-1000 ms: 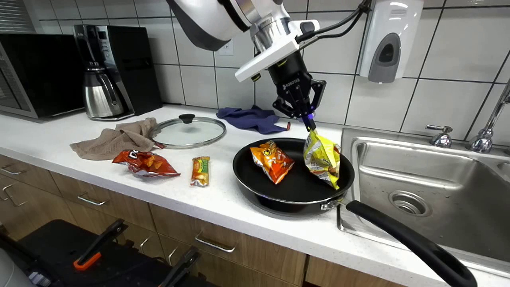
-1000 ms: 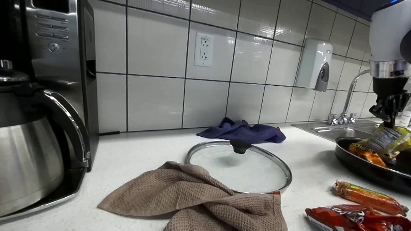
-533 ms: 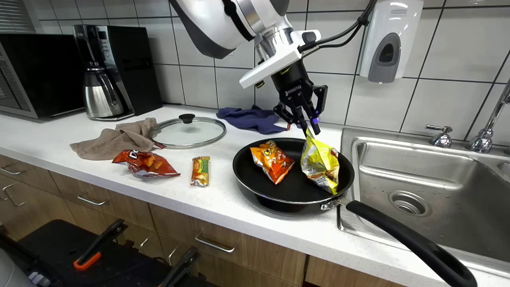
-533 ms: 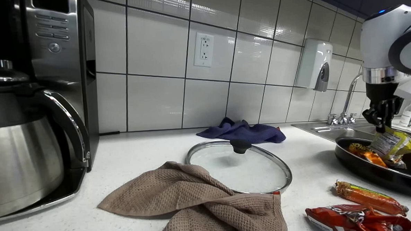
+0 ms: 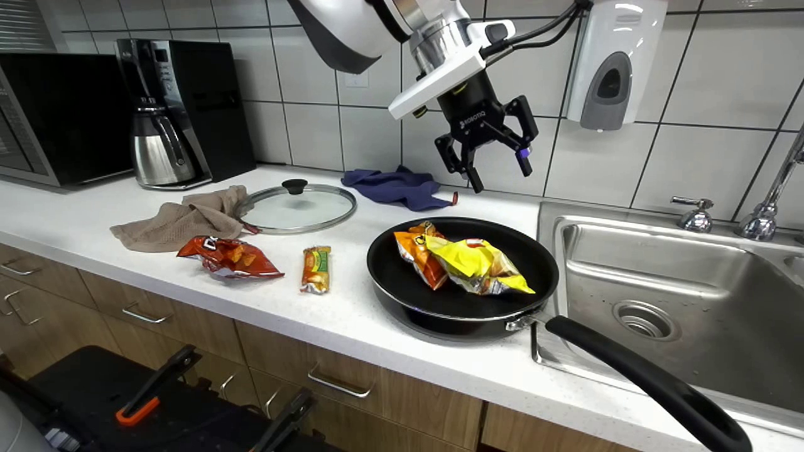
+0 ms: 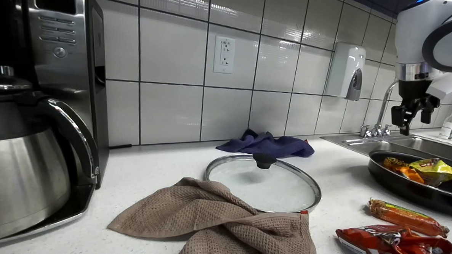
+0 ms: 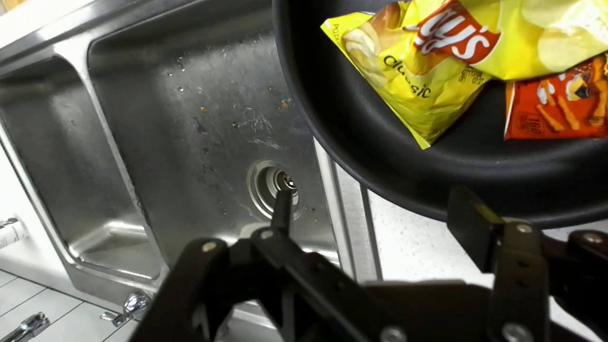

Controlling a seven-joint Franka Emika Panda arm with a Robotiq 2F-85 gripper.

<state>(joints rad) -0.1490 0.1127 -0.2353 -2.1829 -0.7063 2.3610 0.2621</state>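
My gripper hangs above the back of a black frying pan, its jaws wide apart with nothing between them. A yellow Lay's Classic bag lies in the pan, resting partly over an orange-red snack bag. In the wrist view both the yellow bag and the orange-red bag sit beyond the fingertips, touched by neither finger. From the side, in an exterior view, the gripper is clear above the pan's rim.
A steel sink adjoins the pan, whose handle reaches past the counter's front. Left of the pan lie a wrapped bar, a red bag, a glass lid, a brown towel and a blue cloth.
The jaws have opened and released the yellow bag, which has dropped from upright to lying in the pan against the orange-red bag. My gripper has risen.
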